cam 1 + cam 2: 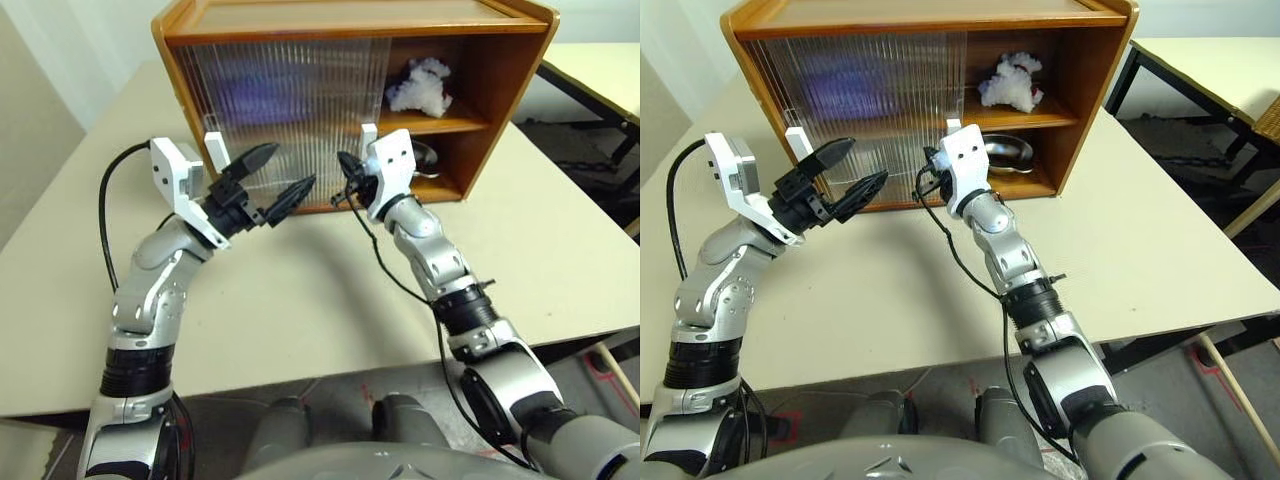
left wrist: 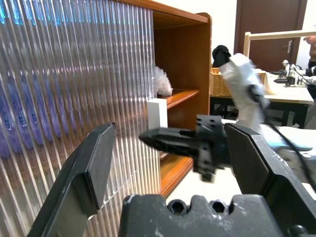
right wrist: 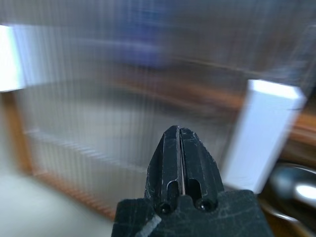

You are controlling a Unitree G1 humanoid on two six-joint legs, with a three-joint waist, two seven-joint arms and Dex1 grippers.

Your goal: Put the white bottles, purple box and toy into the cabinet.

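Cabinet stands at the far side of the pale counter, its ribbed sliding door covering the left part, right part open. Toy, fluffy white, sits on the upper shelf in the open section. A metal dish rests on the lower shelf below it, partly behind the right arm. A purple blur shows through the ribbed door on the upper shelf, likely the purple box; cannot confirm its shape. White bottles cannot be made out behind the door. Left hand hangs in front of the door's lower half, fingers spread wide, gripping nothing, close to the left white handle. Right hand has its fingers pressed fully together, empty, pointing at the door just beside the right white handle.
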